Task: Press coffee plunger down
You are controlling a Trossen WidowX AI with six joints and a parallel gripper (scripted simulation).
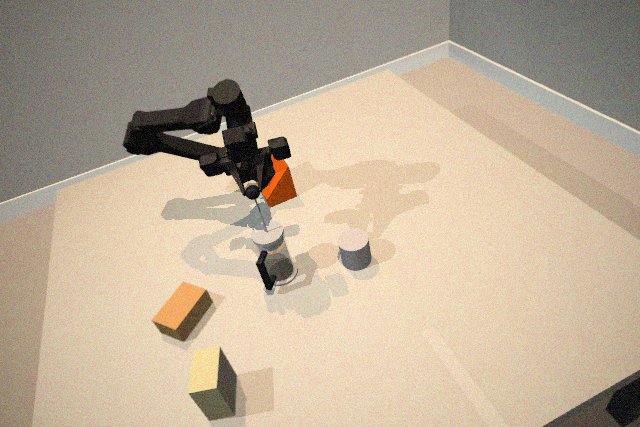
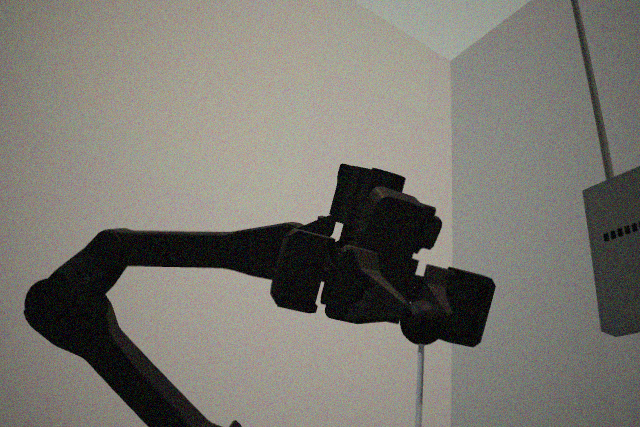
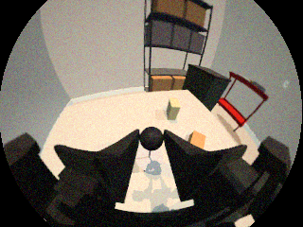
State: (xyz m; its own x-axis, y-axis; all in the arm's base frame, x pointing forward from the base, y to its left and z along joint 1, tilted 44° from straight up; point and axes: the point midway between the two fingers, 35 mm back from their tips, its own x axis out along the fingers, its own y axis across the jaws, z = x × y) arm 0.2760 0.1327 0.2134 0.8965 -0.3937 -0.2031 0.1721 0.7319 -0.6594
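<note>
The gripper (image 3: 151, 140) is closed around the plunger knob (image 3: 151, 138).

The beige table (image 1: 465, 267) carries the coffee press (image 1: 273, 257), a grey cylinder (image 1: 354, 249) and three blocks.

My arm (image 1: 170, 120) folds at the elbow and reaches forward, wrist bent down, my gripper (image 1: 251, 188) pointing at the table, its two dark fingers clamped on the plunger knob (image 3: 151, 139).
</note>
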